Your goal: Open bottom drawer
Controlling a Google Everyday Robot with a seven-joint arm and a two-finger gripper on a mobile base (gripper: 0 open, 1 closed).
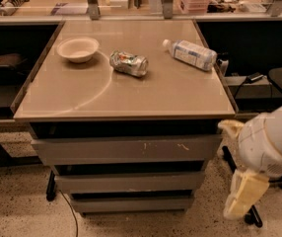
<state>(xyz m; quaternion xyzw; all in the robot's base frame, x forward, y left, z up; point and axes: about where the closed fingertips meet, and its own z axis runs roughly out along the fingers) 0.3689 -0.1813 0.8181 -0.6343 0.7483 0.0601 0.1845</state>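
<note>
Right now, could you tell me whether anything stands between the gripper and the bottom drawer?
Nothing visible does. The gripper hangs low, right of the cabinet, with only floor between it and the bottom drawer. A cable lies on the floor by the drawer's left end.

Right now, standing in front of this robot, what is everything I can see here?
table: one, tan top, centre of the view
bowl: one, white, rear left of the table top
can: one, crushed, silver with a printed label, lying on its side mid-table
bottle: one, clear plastic with a white cap, lying on its side at the rear right
top drawer: one, grey, tallest front, white scratches
middle drawer: one, grey, below the top one
bottom drawer: one, grey, slimmest front, lowest, not pulled out
floor: speckled, pale
arm: one, white, at the right edge
claw: one, cream, hanging low to the right of the drawers, touching nothing
</note>
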